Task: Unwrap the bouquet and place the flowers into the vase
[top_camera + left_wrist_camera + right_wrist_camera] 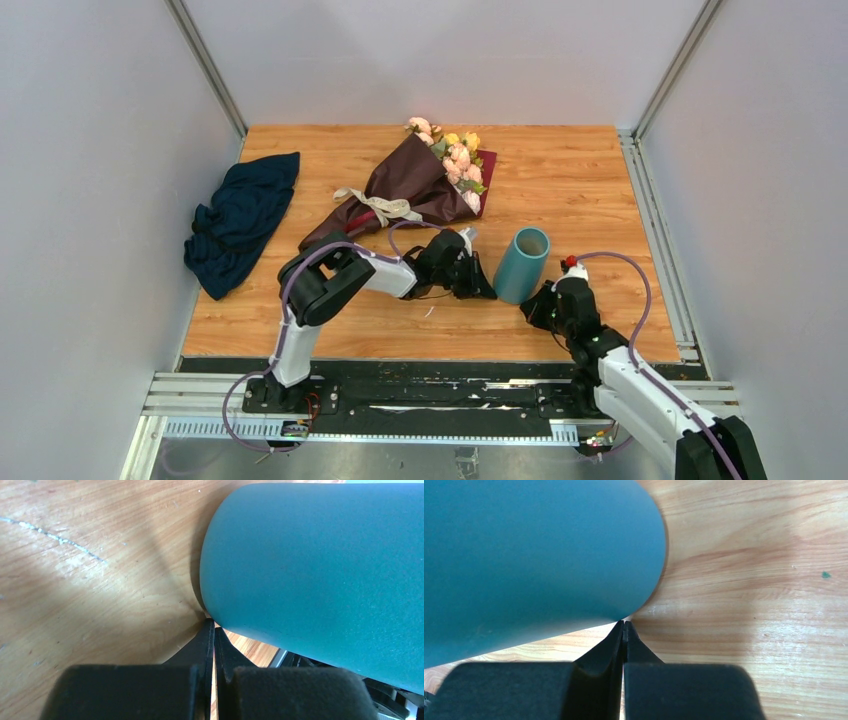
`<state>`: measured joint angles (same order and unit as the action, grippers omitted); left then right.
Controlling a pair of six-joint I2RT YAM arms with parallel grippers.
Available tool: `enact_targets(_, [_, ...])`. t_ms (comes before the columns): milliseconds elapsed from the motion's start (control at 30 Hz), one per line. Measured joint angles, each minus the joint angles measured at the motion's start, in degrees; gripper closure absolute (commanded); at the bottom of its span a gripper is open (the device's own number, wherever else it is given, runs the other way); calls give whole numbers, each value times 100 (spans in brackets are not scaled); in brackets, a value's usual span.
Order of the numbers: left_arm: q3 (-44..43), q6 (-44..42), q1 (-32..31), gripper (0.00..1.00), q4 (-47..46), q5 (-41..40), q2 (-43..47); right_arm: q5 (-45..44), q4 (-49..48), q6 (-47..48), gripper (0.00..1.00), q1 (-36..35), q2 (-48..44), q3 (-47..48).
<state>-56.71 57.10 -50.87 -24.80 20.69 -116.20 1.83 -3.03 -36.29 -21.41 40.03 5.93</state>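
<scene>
Top external view first: the teal-blue vase [522, 264] stands upright on the wooden table [580, 190], a little right of the middle and towards the near edge, with its open mouth facing up. Both arms reach in low to it from either side. The left gripper [488, 287] comes from the left and its tip sits at the foot of the vase. The right gripper [529, 306] comes from the near right and its tip is at the base on that side.

From the left wrist camera, the two black fingers [206, 645] are pressed flat together with nothing between them. Their point is right at the bottom curve of the vase, too close for me to say whether it touches. The right wrist camera shows much the same: the fingers [636, 650] are closed on each other and empty, with their tip tucked just under the vase's lower edge.

Beyond the vase, near the far middle of the table, the bouquet [415, 185] lies on its side. Its dark maroon paper is wrapped around it and the beige ribbon bow [380, 207] is tied about the narrow end. The flowers [455, 155], pink and yellow roses, poke out of the wide end towards the far right. A crumpled dark navy cloth [240, 222] lies at the table's left edge, well apart from the rest.
</scene>
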Motion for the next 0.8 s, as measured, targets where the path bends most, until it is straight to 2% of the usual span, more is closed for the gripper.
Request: enact_targets(800, [-389, 37, 448, 100, -87, 485, -374, -280, -774, -227, 100, 0, 798, 90])
